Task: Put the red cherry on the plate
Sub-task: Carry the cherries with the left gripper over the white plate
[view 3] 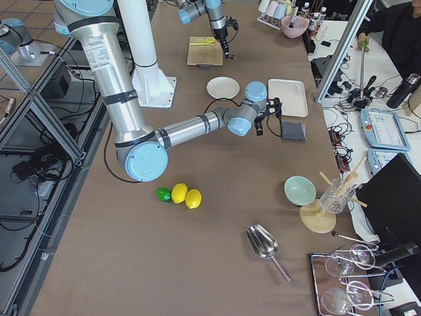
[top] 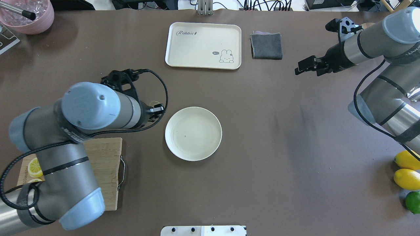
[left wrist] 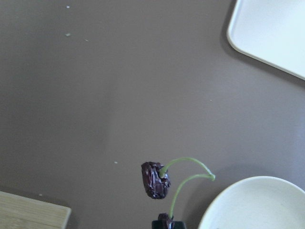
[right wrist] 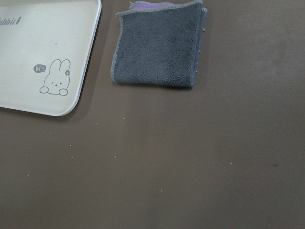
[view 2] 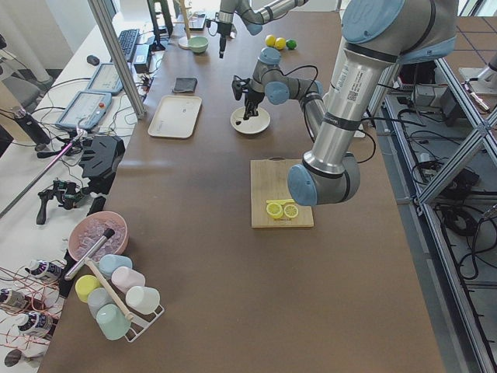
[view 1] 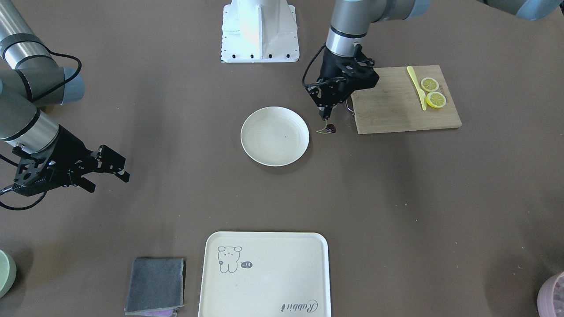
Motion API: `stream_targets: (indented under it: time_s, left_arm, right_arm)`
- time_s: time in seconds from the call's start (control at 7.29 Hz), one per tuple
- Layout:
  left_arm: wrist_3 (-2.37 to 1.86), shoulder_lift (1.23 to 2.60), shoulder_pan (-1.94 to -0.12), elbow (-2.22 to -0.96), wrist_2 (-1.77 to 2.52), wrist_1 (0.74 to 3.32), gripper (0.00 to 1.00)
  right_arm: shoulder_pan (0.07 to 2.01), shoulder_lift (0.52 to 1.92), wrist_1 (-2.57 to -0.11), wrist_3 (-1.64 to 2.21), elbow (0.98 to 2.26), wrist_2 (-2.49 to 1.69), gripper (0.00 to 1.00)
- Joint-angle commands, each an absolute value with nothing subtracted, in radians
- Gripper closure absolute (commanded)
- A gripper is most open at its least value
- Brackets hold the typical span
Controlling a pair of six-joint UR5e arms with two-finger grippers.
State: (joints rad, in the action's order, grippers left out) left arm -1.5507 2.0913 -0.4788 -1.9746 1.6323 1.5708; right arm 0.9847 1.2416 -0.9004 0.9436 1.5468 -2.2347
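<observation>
The red cherry (view 1: 330,128) is a dark pair on thin green stems, just off the plate's (view 1: 275,136) rim on the cutting-board side. My left gripper (view 1: 326,116) points down at it with its fingertips together. In the left wrist view one cherry (left wrist: 155,180) shows free and the other (left wrist: 164,220) sits right at the black fingertips (left wrist: 167,224), so the gripper looks shut on it. I cannot tell if the pair touches the table. The cream-white plate (top: 193,133) holds nothing. My right gripper (view 1: 108,177) hangs open far away, holding nothing.
A wooden cutting board (view 1: 396,105) with two lemon slices (view 1: 434,92) and a yellow knife (view 1: 416,86) lies beside the left gripper. A cream tray (view 1: 264,275) and a grey cloth (view 1: 155,285) lie at the operators' side. Lemons and a lime (top: 411,200) sit near the right arm.
</observation>
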Motion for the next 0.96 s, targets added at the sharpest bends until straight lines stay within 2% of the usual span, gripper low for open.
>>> stream_targets:
  time_s: [0.0,0.27,0.41,0.55,0.69,0.82]
  left_arm:
    - [-1.617,2.166,-0.405,-1.860,1.560,1.648,1.00]
    - [-1.615,2.192,-0.368,-1.740,1.517,1.756,1.00]
    - [-1.615,2.194,-0.347,-1.732,1.516,1.761,1.00]
    - [-1.611,2.191,-0.342,-1.732,1.514,1.761,0.09]
    - [-1.609,2.183,-0.342,-1.735,1.508,1.756,0.02]
    - [-1.605,2.183,-0.342,-1.746,1.415,1.756,0.02]
  right_arm:
    - [0.986,1.252,-0.899,0.943,1.548,-2.233,0.00]
    - [0.986,1.252,-0.899,0.943,1.546,-2.232,0.00]
    - [0.985,1.252,-0.900,0.945,1.548,-2.232,0.00]
    - [0.985,1.252,-0.900,0.943,1.548,-2.232,0.00]
    - [0.985,1.252,-0.900,0.945,1.549,-2.233,0.00]
    - [0.980,1.252,-0.900,0.943,1.546,-2.233,0.00]
